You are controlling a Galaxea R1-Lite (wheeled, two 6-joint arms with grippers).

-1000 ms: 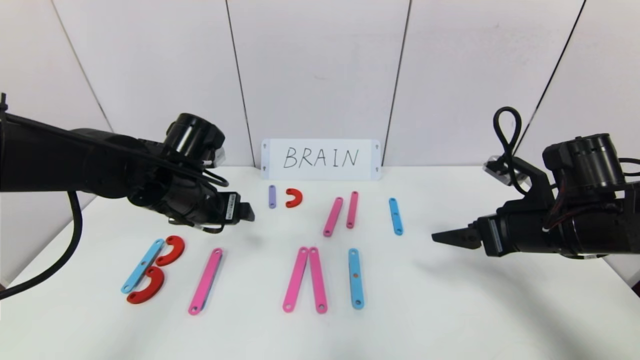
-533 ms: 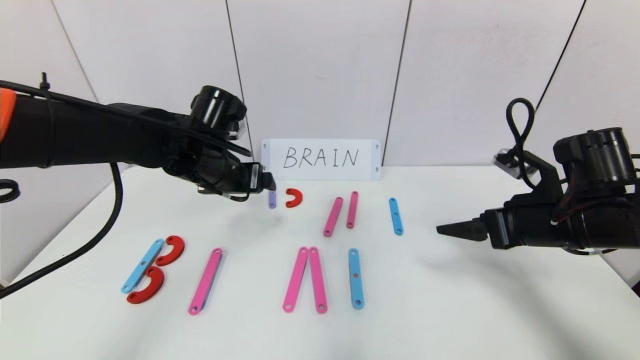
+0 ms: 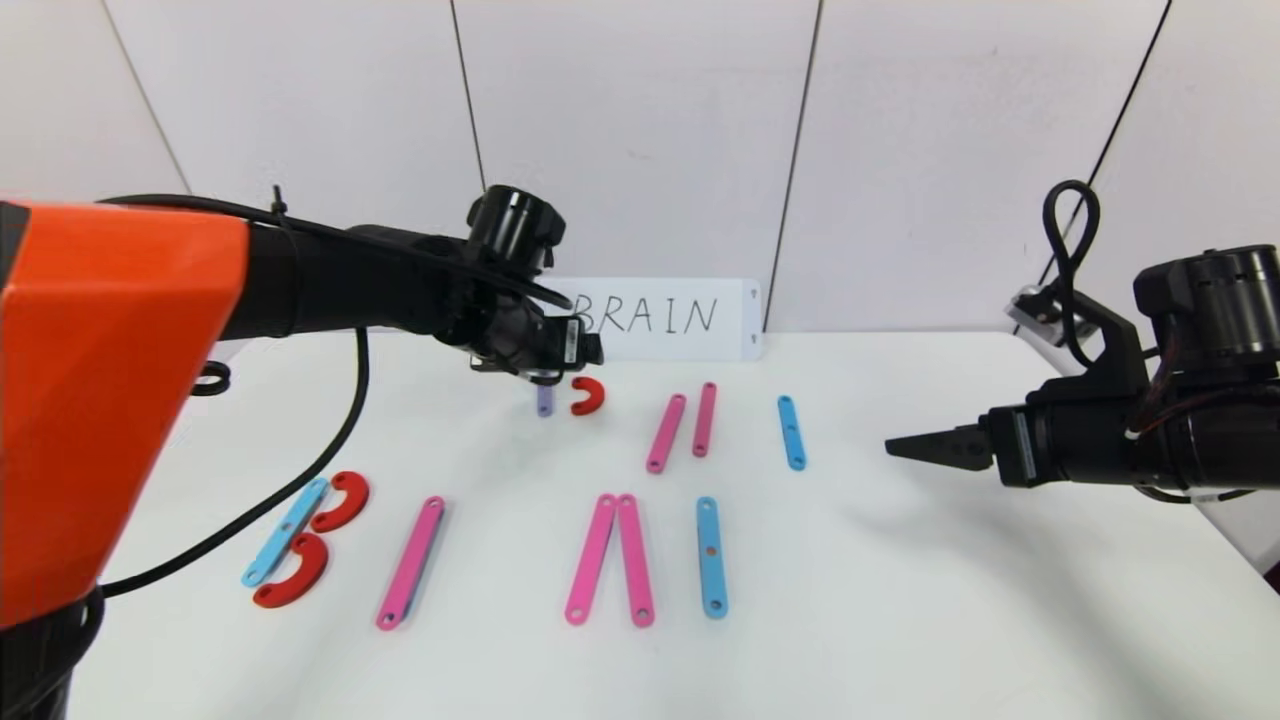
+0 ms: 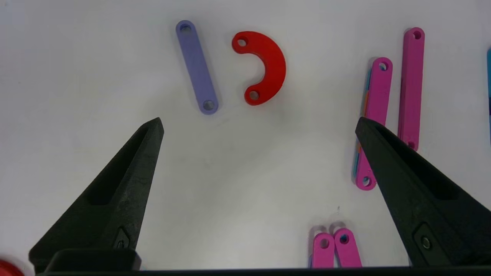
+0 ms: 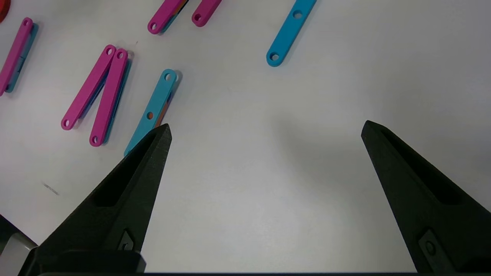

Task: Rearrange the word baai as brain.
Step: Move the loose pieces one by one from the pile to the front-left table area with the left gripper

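The unfinished word brain lies in the front row: a light-blue strip (image 3: 285,531) with two red half-rings (image 3: 340,500), a pink strip (image 3: 411,562), a pink pair meeting at the top (image 3: 610,560) and a light-blue strip (image 3: 711,556). Behind them lie a purple strip (image 3: 544,402) (image 4: 196,67), a red half-ring (image 3: 588,396) (image 4: 264,69), two pink strips (image 3: 666,432) and a light-blue strip (image 3: 791,432). My left gripper (image 3: 590,352) (image 4: 257,122) hovers open and empty well above the table near the purple strip and half-ring. My right gripper (image 3: 895,447) (image 5: 266,128) hangs open and empty over bare table at the right.
A white card with handwritten BRAIN (image 3: 680,318) stands against the back wall, its left end hidden behind my left gripper. The white table (image 3: 900,600) ends at the wall behind and falls off at the right edge near my right arm.
My left arm has swung from the table's left middle toward the back and right, ending near the purple strip. The right gripper drifted slightly to the right. No piece moved.
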